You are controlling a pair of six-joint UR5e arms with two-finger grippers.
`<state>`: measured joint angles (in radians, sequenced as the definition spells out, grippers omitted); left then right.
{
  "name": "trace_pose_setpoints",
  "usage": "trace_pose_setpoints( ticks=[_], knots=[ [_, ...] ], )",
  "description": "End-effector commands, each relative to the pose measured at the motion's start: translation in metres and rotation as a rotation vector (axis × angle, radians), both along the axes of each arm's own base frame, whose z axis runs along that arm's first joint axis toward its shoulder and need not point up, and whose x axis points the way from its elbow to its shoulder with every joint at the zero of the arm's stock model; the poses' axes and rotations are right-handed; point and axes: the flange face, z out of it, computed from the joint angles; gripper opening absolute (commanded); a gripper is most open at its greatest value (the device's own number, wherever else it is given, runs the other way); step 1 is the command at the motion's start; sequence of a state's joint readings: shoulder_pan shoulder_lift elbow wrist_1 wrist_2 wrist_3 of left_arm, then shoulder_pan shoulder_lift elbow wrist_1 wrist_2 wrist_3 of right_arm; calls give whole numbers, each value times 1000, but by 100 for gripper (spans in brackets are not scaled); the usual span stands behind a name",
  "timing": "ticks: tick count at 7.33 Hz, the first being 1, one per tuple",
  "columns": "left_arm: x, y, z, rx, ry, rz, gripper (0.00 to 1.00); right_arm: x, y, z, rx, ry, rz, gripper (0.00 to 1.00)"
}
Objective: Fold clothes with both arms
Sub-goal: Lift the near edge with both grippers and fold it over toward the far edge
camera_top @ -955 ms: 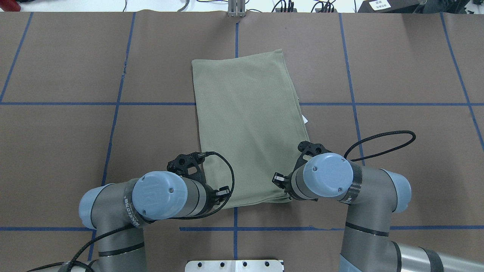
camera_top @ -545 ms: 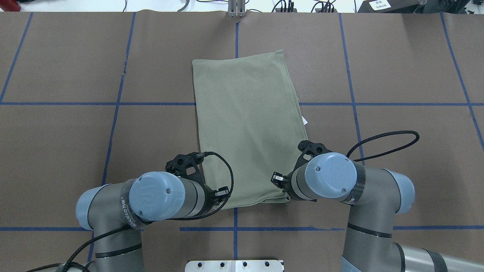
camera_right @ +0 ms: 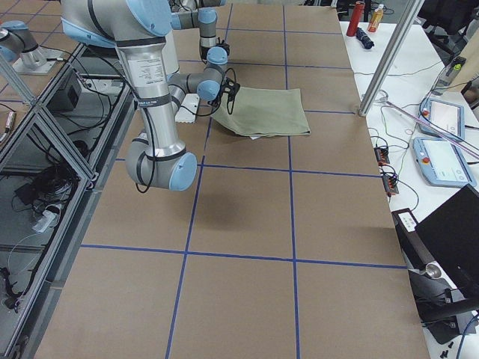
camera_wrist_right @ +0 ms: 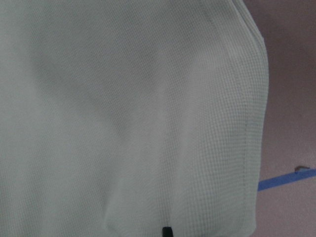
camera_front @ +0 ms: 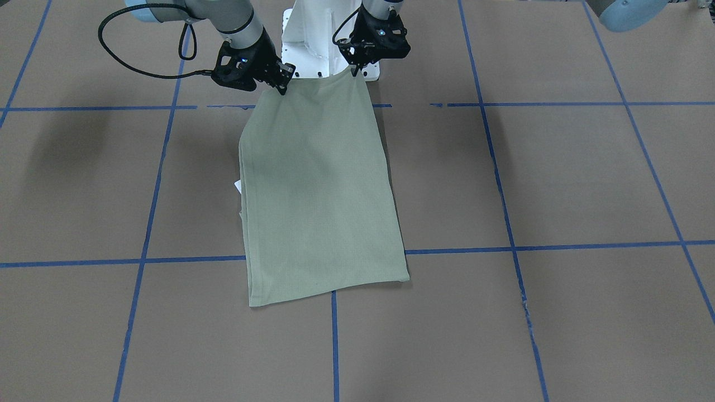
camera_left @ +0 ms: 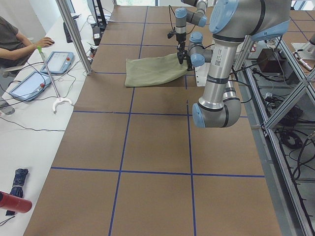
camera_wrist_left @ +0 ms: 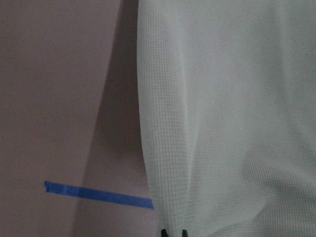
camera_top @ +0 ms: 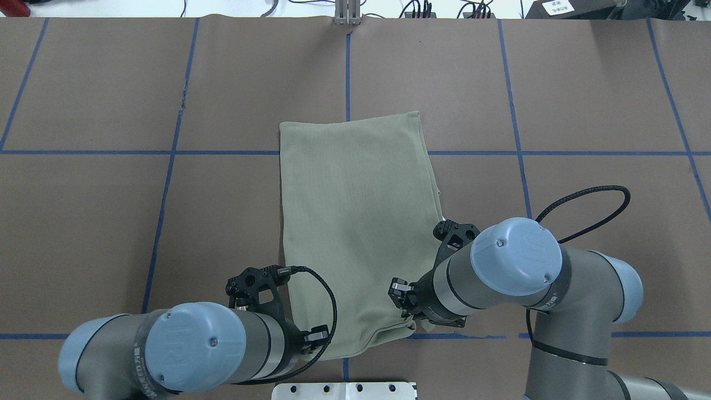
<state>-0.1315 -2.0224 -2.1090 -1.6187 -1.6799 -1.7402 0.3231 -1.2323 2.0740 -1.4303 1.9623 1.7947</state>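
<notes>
The clothes are one sage-green shirt [camera_top: 355, 222], folded into a long rectangle on the brown table. Its far end lies flat, and its near edge is raised off the table [camera_front: 318, 190]. My left gripper [camera_front: 354, 70] is shut on the near corner on my left side. My right gripper [camera_front: 282, 89] is shut on the other near corner. From overhead, both wrists hide the fingers. In the left wrist view the knit cloth [camera_wrist_left: 232, 118] hangs from the fingertips [camera_wrist_left: 172, 232]. The right wrist view shows the same, with cloth [camera_wrist_right: 128, 108] filling the frame. A white tag [camera_front: 237, 186] peeks out at one long edge.
The white pedestal base [camera_top: 344, 390] sits right under the held edge. Blue tape lines [camera_top: 166, 153] grid the table. A person [camera_left: 15, 39] sits at a side desk with tablets [camera_left: 56, 61]. A metal post [camera_left: 74, 34] stands at the table edge.
Both arms have drawn back toward the base with the shirt's near corners. The whole shirt slid toward me and its near edge now hangs raised.
</notes>
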Motion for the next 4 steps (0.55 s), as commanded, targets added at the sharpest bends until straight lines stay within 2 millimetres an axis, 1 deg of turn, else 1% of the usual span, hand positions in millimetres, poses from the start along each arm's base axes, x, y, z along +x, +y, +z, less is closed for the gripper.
trace_pose_setpoints(
  ticks=[1, 2, 3, 4],
  knots=[
    [-9, 14, -8, -3, -7, 23, 0, 7, 7, -2, -12, -13, -27, 0],
    [-7, 13, -9, 4, -5, 27, 0, 0, 6, 0, -9, -4, -24, 0],
    [-11, 2, -10, 7, -4, 8, 0, -7, -11, 13, 3, 27, 16, 0],
    [-20, -22, -12, 37, -2, -22, 0, 0, -37, 19, 8, 41, 65, 0]
  ],
)
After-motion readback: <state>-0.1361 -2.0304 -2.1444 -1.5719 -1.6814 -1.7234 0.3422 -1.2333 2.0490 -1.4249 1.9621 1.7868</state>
